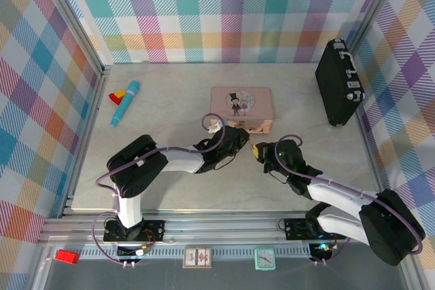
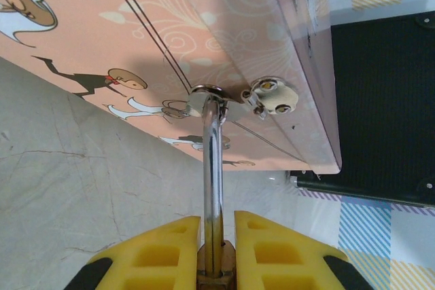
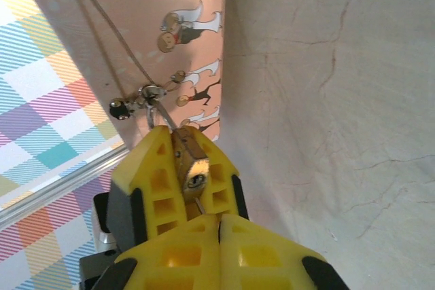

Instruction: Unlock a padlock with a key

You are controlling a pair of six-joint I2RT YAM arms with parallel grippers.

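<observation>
Plaid walls are closing in a pale stone-look table (image 1: 170, 181). Near its middle the right gripper (image 3: 219, 222) is pressing its yellow fingers together, and a thin sliver of metal is poking out from between the tips. I judge this to be the key (image 3: 195, 204), pinched so that its blade is pointing at the keyhole. That keyhole is facing the right wrist camera on the end of the padlock (image 3: 192, 168). The left gripper (image 2: 217, 221) is clamping the padlock's brass body, probably to steady it while the key goes in. The silvery shackle (image 2: 213, 168) is running straight up from the body and is hooked through the clasp (image 2: 204, 93) on the front of the pink tin (image 1: 241, 103), so the padlock is hanging off the tin, not lying loose. The key tip is looking just short of the slot, or barely entering it; the frames are not settling which. A black case (image 1: 336, 89) is standing well apart by the right wall, and a blue pen (image 1: 126, 103) is lying far left.
</observation>
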